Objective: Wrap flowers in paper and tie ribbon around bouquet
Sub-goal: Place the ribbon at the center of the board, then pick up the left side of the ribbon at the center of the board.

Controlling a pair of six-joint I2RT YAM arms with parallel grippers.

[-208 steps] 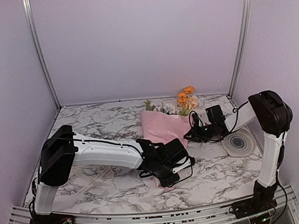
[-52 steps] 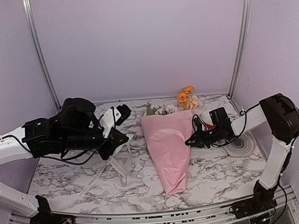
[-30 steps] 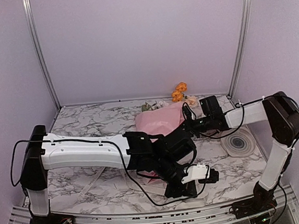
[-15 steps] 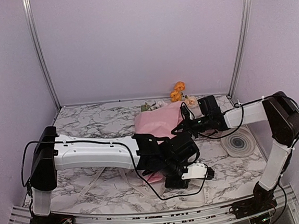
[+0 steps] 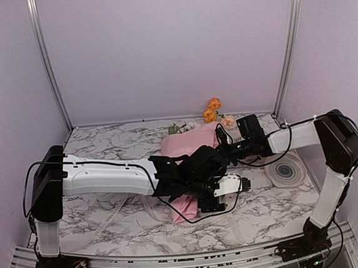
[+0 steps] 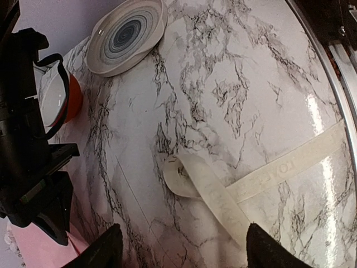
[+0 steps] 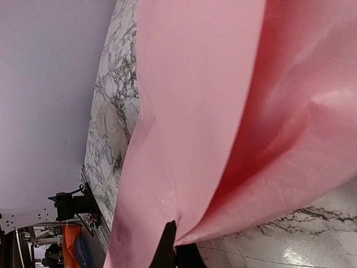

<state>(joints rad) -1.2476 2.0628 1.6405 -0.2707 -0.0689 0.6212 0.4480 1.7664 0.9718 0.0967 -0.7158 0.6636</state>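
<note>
The bouquet lies across the middle of the table. Its pink paper [image 5: 183, 147] [image 7: 212, 95] wraps the stems, and the orange flowers [image 5: 212, 111] stick out at the back. My right gripper [image 5: 225, 149] [image 7: 177, 248] is shut on an edge of the paper. The left gripper [image 5: 241, 185] [image 6: 184, 254] hovers just right of the cone's lower part, jaws wide apart with nothing between them. Below it the cream ribbon [image 6: 212, 187] lies on the marble in a loop, one lettered band running off to the right. More of the ribbon [image 7: 109, 125] lies beyond the paper.
A grey ringed plate [image 5: 284, 170] [image 6: 125, 36] sits at the right side of the table. The left arm [image 5: 107, 178] stretches across the table in front of the bouquet. Purple walls and metal posts enclose the back and sides.
The left gripper's jaws have opened, and it has moved back a little from the front edge toward the bouquet. The right gripper keeps its hold on the paper.
</note>
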